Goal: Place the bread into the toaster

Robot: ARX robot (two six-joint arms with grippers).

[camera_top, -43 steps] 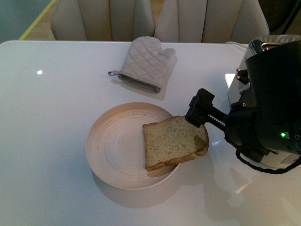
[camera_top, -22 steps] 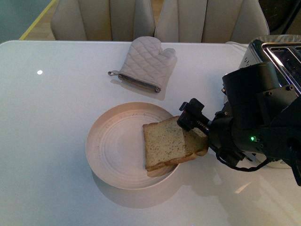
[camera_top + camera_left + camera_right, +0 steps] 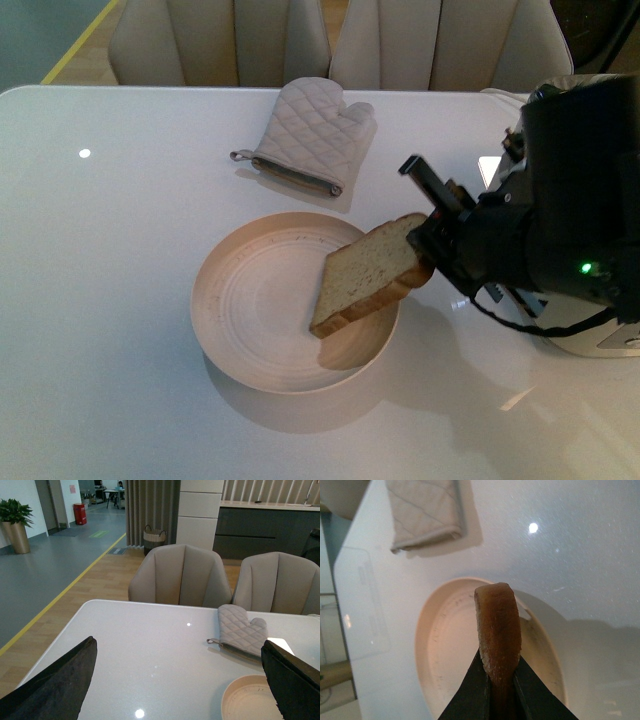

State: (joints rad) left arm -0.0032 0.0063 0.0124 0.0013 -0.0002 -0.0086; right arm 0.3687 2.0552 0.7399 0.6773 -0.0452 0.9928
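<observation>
- The white table [image 3: 120,300] carries everything.
- The toaster [image 3: 600,343] stands at the far right, largely hidden by the right arm.
- The round plate [image 3: 240,310] lies at the centre, with the quilted oven mitt [image 3: 310,135] beyond it.
- The bread [image 3: 370,275] is held tilted over the plate's right side, right end high. Whether its low corner touches the plate cannot be told.
- It is judged light, soft and crumbly, yet stiff enough to hold flat without sagging. It is best gripped gently across its faces, near the crust.
- The right gripper [image 3: 428,245] is clamped on the bread's upper right end.
- The left gripper [image 3: 178,645] is spread wide and empty, over the table's left part.
</observation>
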